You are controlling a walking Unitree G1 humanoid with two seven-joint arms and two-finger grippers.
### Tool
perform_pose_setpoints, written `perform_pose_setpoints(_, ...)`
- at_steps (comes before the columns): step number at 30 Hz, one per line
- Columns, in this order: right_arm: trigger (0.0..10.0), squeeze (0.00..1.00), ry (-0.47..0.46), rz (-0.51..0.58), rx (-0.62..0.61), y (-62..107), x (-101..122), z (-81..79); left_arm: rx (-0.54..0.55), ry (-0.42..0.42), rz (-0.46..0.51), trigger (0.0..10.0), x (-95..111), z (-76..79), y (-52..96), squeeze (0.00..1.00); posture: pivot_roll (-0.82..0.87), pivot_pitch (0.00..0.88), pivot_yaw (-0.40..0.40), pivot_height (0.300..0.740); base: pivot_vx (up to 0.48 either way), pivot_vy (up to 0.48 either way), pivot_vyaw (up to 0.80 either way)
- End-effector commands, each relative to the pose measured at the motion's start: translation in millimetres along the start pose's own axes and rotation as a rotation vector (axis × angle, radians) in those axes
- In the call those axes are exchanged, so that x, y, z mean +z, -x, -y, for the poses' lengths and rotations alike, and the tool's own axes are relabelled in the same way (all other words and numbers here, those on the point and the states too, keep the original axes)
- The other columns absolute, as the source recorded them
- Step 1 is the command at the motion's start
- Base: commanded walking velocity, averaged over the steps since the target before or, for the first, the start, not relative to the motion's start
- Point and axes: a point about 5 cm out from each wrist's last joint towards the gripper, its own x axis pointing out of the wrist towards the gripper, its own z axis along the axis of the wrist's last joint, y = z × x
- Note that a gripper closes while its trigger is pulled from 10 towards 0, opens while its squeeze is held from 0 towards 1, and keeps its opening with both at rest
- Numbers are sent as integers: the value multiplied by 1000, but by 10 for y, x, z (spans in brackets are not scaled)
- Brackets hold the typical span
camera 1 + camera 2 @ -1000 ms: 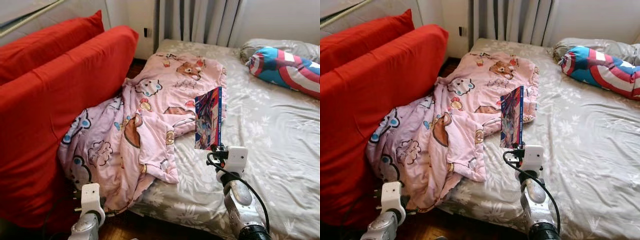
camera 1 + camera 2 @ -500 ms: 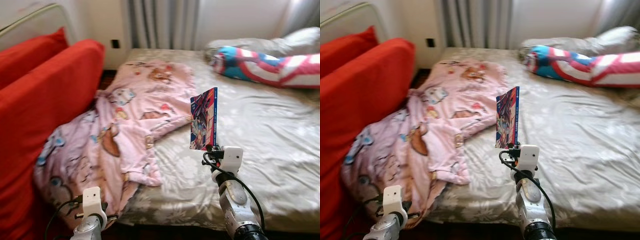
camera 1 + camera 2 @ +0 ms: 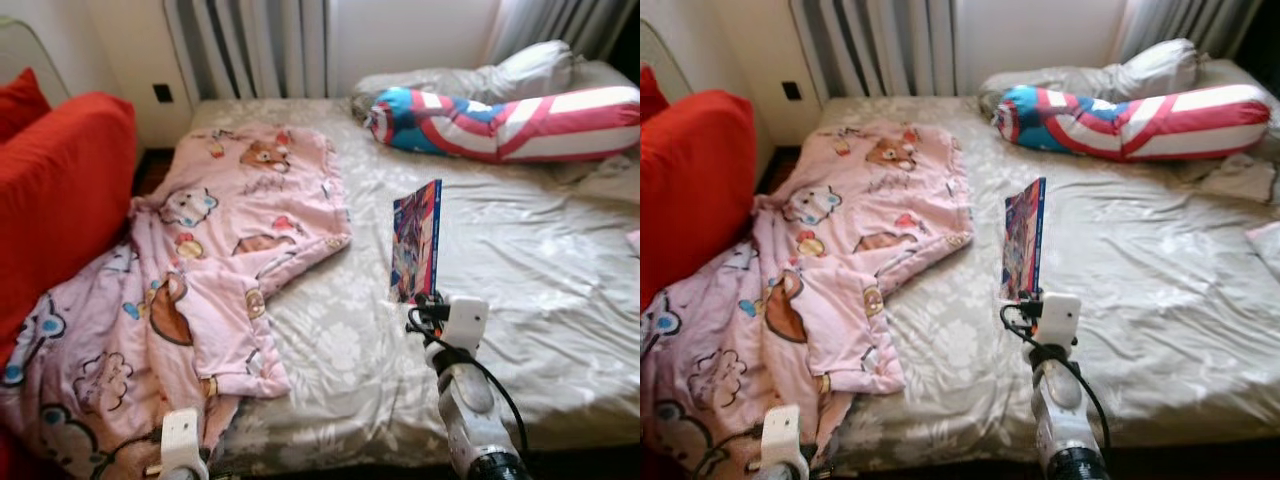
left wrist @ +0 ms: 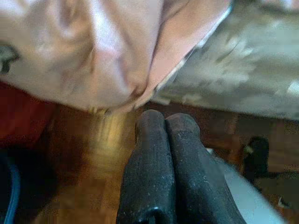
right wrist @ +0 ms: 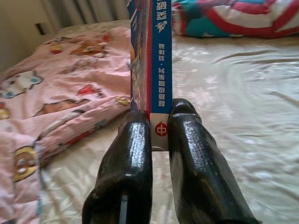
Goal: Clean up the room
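The right end effector pinches a thin book by its lower spine, upright above the bed, beside the pink blanket. Held so low, it may tip or slip. The left end effector, fingers pressed together, hangs idle.

Daylight enters from the curtained window behind the bed, soft and even; sheen on the grey sheet. Head views slightly soft overall, with mild smear. Left wrist view heavily blurred: pink blanket beyond the closed fingers is washed out, floor beneath them dim. Right wrist view sharper; glare on the fingers, background bedding out of focus.
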Motion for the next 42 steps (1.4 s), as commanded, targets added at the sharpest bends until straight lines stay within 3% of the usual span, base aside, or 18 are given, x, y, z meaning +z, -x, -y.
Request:
perform_pose_setpoints(1,10000,0,12,51,11,-23,77,-27,16,-19,-34,10000,-80,-39,15,0,-72,0,21,740,0,0,0)
perform_pose_setpoints(8,10000,0,-4,31,13,-28,55,-30,21,-50,-20,10000,-71,-19,14,0,-76,0,14,740,0,-125,-549)
perform_pose_setpoints(22,10000,0,41,43,9,-41,78,-27,4,-70,-19,10000,-72,21,13,0,-84,0,7,740,0,-301,0)
perform_pose_setpoints(42,10000,0,32,53,-11,-82,128,-27,1,-83,-4,10000,-12,20,1,0,-77,43,18,740,0,-290,-118)
